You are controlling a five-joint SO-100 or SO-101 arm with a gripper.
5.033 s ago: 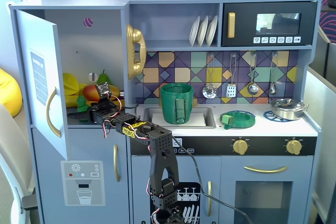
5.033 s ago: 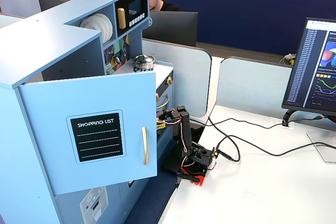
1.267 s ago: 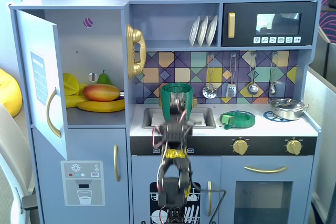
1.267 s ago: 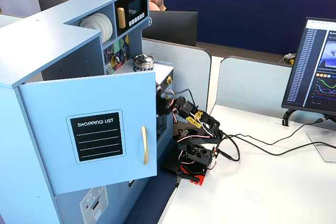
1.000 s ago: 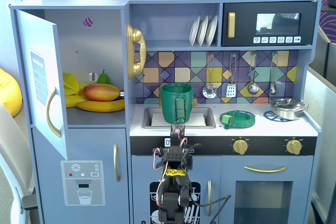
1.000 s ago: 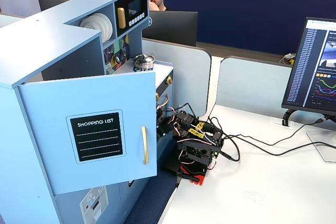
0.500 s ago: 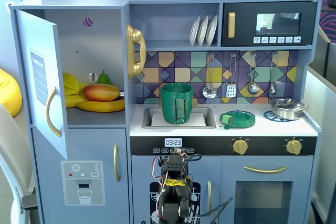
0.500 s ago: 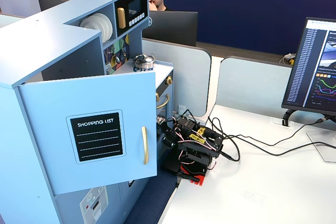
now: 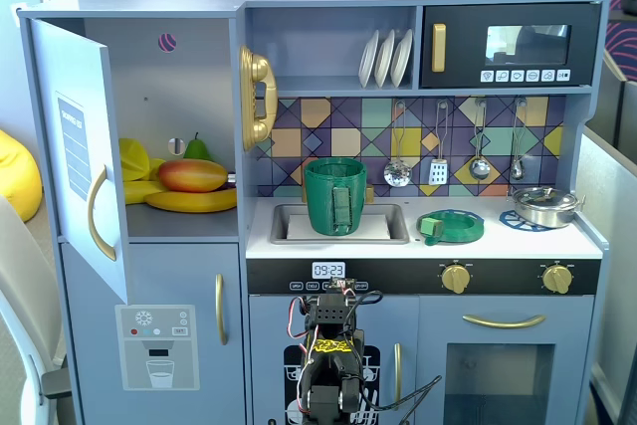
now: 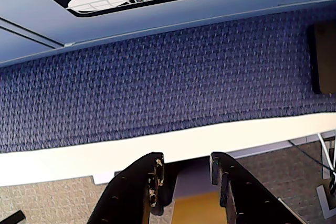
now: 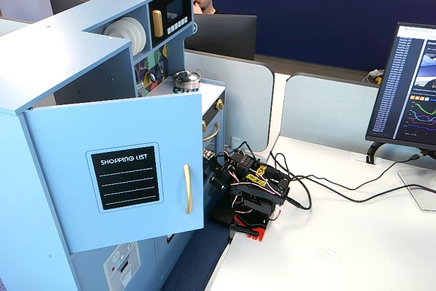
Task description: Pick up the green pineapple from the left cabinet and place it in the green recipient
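- Cabinet [image 9: 179, 126] door stands open; inside, mango [image 9: 192, 175] and bananas show, and a green tip behind the mango, but the pineapple cannot be made out.
- Gripper [image 10: 185, 167] is folded low below the cabinet, jaws slightly apart, empty.
- Pot [image 9: 334, 194] right of the cabinet looks empty; every step remains.

The open door [image 11: 116, 168] of the left cabinet [image 9: 164, 126] is showing a black label [image 11: 126, 176] reading "SHOPPING LIST". A small clock display [image 9: 328, 270] under the sink [image 9: 338, 223] is reading "09:23".
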